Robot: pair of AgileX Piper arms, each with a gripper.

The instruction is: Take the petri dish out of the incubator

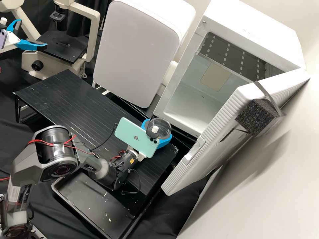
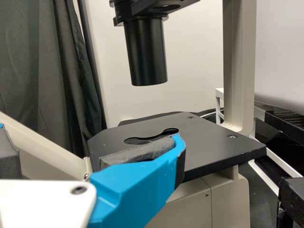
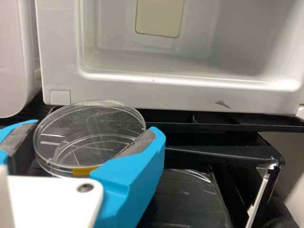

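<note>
The clear round petri dish (image 1: pixel 163 123) is between the blue fingers of my right gripper (image 1: pixel 158 130), just outside the incubator (image 1: pixel 190 117). In the right wrist view, both fingers of the right gripper (image 3: pixel 94 130) grip the sides of the petri dish (image 3: pixel 97 116), which has a yellow mark on its rim. The white incubator (image 3: pixel 180 92) stands behind it with its door (image 1: pixel 212 132) wide open. At the far left my left gripper (image 1: pixel 33 34) stands apart over the microscope stage, its fingers spread; in the left wrist view the left gripper (image 2: pixel 92 148) has nothing between its fingers.
A microscope with a flat black stage (image 1: pixel 61 46) is at the back left. A black ribbed platform (image 1: pixel 76 103) runs in front of a white device (image 1: pixel 133 53). A black tray (image 1: pixel 89 199) with small scraps lies in front.
</note>
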